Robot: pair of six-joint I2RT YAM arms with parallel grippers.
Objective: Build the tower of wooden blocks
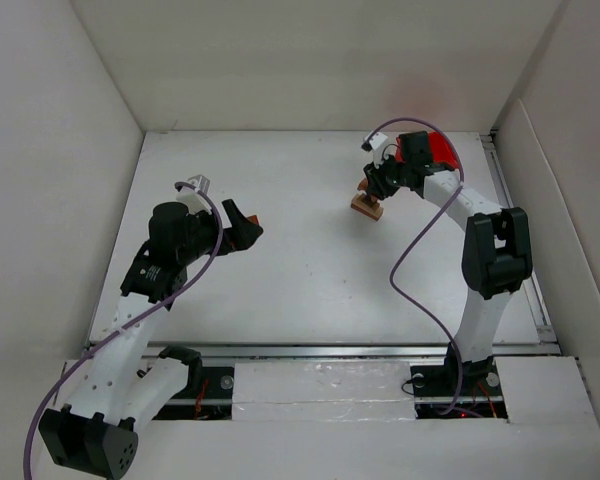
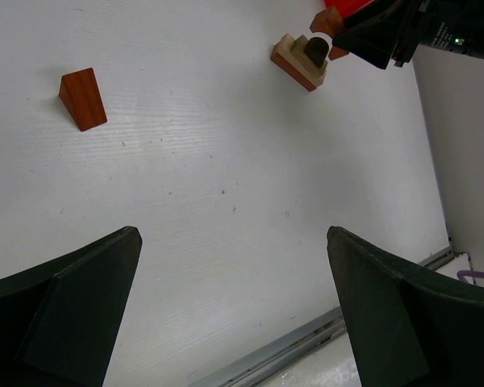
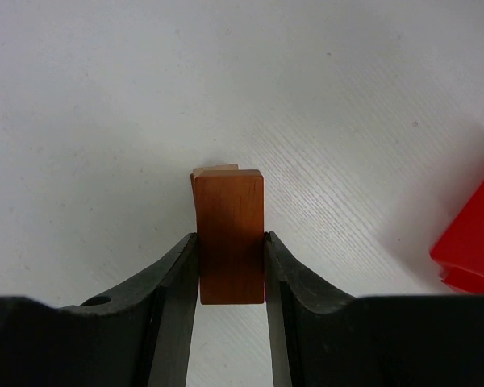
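Note:
A small stack stands on the table (image 1: 300,270): a tan block on a reddish-brown base (image 1: 366,206), also in the left wrist view (image 2: 297,64). My right gripper (image 1: 372,184) is shut on a reddish-brown arch-shaped block (image 3: 230,234) directly over the stack; a tan edge (image 3: 215,169) shows behind it. I cannot tell if the block touches the stack. A reddish-brown wedge (image 2: 82,98) lies alone on the table ahead of my left gripper (image 2: 234,234), which is open and empty, left of centre in the top view (image 1: 248,228).
A red plastic bin (image 1: 442,150) sits at the back right, just behind the right gripper; its corner shows in the right wrist view (image 3: 472,242). White walls enclose the table on three sides. A metal rail (image 1: 310,350) runs along the near edge.

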